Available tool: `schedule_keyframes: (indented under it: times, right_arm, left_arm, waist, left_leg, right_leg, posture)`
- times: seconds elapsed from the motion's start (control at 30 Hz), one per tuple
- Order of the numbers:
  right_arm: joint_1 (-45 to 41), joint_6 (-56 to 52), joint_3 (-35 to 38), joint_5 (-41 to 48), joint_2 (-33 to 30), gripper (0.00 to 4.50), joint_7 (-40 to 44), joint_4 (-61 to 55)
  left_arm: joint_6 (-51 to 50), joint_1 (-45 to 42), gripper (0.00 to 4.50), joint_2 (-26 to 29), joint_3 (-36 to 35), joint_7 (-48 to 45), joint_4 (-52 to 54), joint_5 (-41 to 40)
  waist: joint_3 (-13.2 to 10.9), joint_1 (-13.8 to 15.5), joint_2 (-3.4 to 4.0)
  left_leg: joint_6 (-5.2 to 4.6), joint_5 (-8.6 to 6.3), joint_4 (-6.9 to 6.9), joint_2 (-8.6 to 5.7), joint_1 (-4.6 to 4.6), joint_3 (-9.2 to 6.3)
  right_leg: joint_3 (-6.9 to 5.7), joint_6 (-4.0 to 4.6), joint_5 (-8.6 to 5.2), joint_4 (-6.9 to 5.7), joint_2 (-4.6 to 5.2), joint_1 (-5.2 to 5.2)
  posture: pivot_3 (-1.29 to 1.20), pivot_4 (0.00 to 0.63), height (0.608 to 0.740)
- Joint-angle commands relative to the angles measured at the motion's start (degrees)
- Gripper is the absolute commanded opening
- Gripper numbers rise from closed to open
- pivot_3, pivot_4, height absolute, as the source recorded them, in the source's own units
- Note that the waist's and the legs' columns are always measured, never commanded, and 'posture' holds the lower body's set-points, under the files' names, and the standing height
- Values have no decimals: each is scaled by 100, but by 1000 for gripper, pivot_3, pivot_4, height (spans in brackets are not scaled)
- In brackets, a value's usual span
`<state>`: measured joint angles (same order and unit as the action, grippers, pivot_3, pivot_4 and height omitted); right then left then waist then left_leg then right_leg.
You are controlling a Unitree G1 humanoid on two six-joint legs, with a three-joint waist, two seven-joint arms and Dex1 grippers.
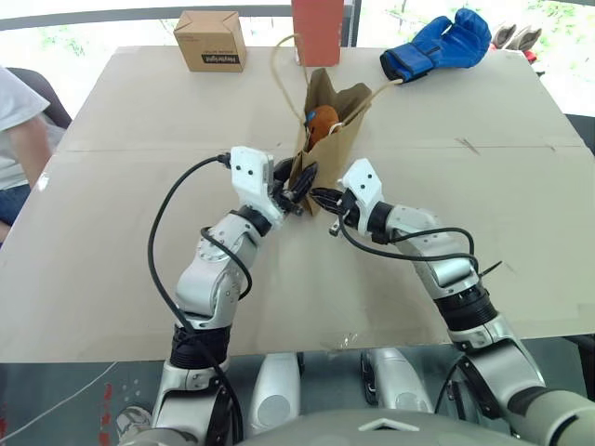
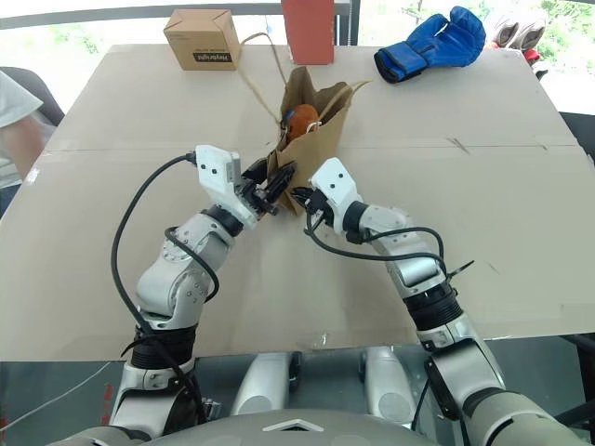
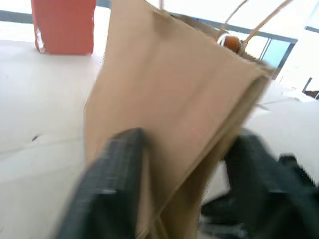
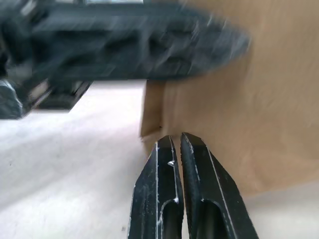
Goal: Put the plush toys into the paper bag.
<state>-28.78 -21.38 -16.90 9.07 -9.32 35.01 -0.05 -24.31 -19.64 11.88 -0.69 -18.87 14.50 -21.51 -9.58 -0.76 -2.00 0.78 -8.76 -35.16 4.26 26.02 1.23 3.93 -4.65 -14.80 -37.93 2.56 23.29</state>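
On the desk, mid-width: paper bag (image 1: 330, 139) stands upright, mouth open, its two twisted loop handles rising and drooping toward the far edge.
Toy in bag: a brown-orange rounded plush toy (image 1: 322, 122) sits inside the bag, its top showing above the rim; I cannot tell whether a second toy is in there.
Left pincer: left pincer (image 1: 299, 190) is at the bag's near lower corner; the wrist view shows its two black fingers (image 3: 112, 184) on either side of the bag's folded edge, pinching the paper.
Right pincer: right pincer (image 4: 185, 149) has its fingers pressed together, holding nothing, tips just beside the bag's bottom edge and close under the left pincer.
Around, far side: small cardboard box (image 1: 211, 40) at the far left; red upright container (image 1: 318, 31) directly behind the bag; blue boxing glove (image 1: 437, 44) at the far right.
In the way: both pincers crowd the bag's near face; nothing lies between the bag and the far things.
Desk: desk (image 1: 139, 232) is covered in flat tan cardboard sheets with a seam running across.
Materials: bag is creased matt kraft paper; glove is shiny and padded; toy is soft and fuzzy.
Left edge: a person's arm in a white sleeve (image 1: 19, 102) sits beside the desk.
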Motion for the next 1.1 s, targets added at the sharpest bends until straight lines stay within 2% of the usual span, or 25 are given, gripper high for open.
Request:
schedule_keyframes:
  times: [0.03, 0.13, 0.17, 0.23, 0.3, 0.37, 0.4, 0.43, 0.47, 0.5, 0.63, 0.77, 0.8, 0.9, 1.03, 1.1]
  right_arm:
    - [262, -180, 202, 186, -164, 0, 9, -930]
    - [749, -495, 692, 609, -295, 0, -184, -1971]
    - [998, -618, 880, 760, -446, 501, -168, -2420]
    - [1247, -797, 1027, 902, -635, 1139, -140, -2889]
    - [1922, -1057, 1473, 1215, -1233, 2066, 88, -3735]
    - [2779, -1385, 2368, 1700, -1933, 2769, 392, -4531]
    - [3093, -1467, 2750, 1835, -2193, 3353, 485, -4750]
    - [3460, -1545, 3264, 2120, -2411, 3642, 609, -4974]
    - [3685, -1584, 3584, 2342, -2550, 4203, 658, -5100]
    - [3877, -1629, 3871, 2557, -2648, 4445, 680, -5197]
    - [4825, -1598, 5015, 2796, -2811, 4445, 710, -5659]
    - [4945, -1632, 5091, 2828, -2860, 4445, 444, -5818]
    - [4922, -1642, 5037, 2824, -2886, 4500, 368, -5826]
    - [4879, -1637, 4917, 2849, -2941, 4500, 244, -5822]
    - [4895, -1381, 4930, 2747, -2999, 4500, 398, -5507]
    - [4929, -1256, 4971, 2727, -3022, 4500, 489, -5362]
  left_arm:
    - [362, -168, 175, 77, -154, -343, -30, -118]
    - [572, -321, 75, 452, -311, -1248, -346, -421]
    - [715, -426, 0, 682, -316, -1756, -538, -503]
    - [903, -545, 0, 930, -306, -2302, -770, -566]
    - [1144, -893, 0, 1352, -336, -3408, -1408, -744]
    - [1557, -1348, 0, 1752, -322, -4775, -2280, -869]
    - [1960, -1550, 0, 1836, -295, -5159, -2708, -761]
    - [2364, -1818, 0, 1888, -257, -5679, -3263, -687]
    - [2666, -2011, 0, 1898, -236, -6016, -3677, -631]
    - [2959, -2202, 0, 1889, -216, -6304, -4097, -560]
    - [4349, -3103, 0, 1751, 145, -7320, -6012, -193]
    - [4624, -3409, 0, 1817, 521, -7363, -6753, -237]
    - [4567, -3464, 540, 1835, 555, -7363, -6860, -323]
    - [4260, -3494, 1663, 1915, 468, -7363, -6833, -533]
    - [2915, -2889, 3347, 2367, -62, -7090, -5596, -786]
    - [2020, -2321, 3347, 2623, -222, -6703, -4636, -962]
  waist:
    - [0, -2, 0]
    - [0, -1, 0]
    - [0, 3, 0]
    - [-1, 20, 1]
    - [-1, 27, 2]
    - [-1, 68, 3]
    - [-2, 70, 3]
    - [-2, 67, 3]
    - [0, 67, 1]
    - [1, 42, 2]
    - [4, 6, -2]
    - [5, -5, -7]
    - [5, 0, -7]
    - [5, 0, -7]
    - [5, -51, -7]
    - [5, -77, -5]
  left_leg:
    - [0, 0, 0, 0, 0, 0]
    - [0, 0, 1, 0, 0, 0]
    - [0, 0, 2, 0, 0, -1]
    - [0, 0, 2, 0, 3, -2]
    - [1, -1, 1, -1, 6, -1]
    - [1, -1, 1, -3, 11, -2]
    - [1, -1, 0, -4, 12, -2]
    - [1, -1, 1, -4, 13, -1]
    - [0, -1, 0, -4, 13, 1]
    - [0, -1, 0, -4, 9, 1]
    - [-1, -1, -4, -4, -4, -4]
    - [-3, -2, -6, -5, -3, -8]
    - [-3, -2, -7, -5, -3, -8]
    - [-3, -2, -10, -5, -3, -9]
    - [-4, -2, -8, -3, -4, -9]
    - [-4, -2, -3, -2, -6, -9]
  right_leg:
    - [0, 0, 0, 0, 0, 0]
    - [0, 0, 0, 1, 0, 1]
    - [0, 0, -1, 0, 0, 1]
    - [-2, 0, -1, 1, -1, 1]
    - [-3, 2, -2, 9, 2, 1]
    - [-4, 23, -14, 14, 4, 0]
    - [-4, 23, -14, 17, 5, 1]
    - [-5, 24, -15, 21, 6, 0]
    - [-4, 24, -15, 23, 7, 0]
    - [-4, 24, -14, 23, 8, -1]
    - [-5, 23, -15, 20, 7, -18]
    - [-6, 21, -15, 23, 6, -24]
    - [-6, 21, -15, 22, 6, -24]
    - [-6, 21, -16, 20, 7, -24]
    - [-6, 21, -15, 20, 6, -23]
    - [-6, 20, -15, 17, 6, -24]
  posture:
    - [0, 150, 740]
    - [0, 150, 740]
    - [0, 150, 740]
    - [0, 150, 740]
    - [0, 150, 740]
    - [0, 150, 740]
    - [0, 150, 740]
    - [0, 150, 740]
    - [0, 150, 740]
    - [0, 150, 740]
    - [0, 150, 740]
    - [0, 150, 740]
    - [0, 150, 740]
    - [0, 150, 740]
    - [0, 150, 740]
    - [0, 150, 740]
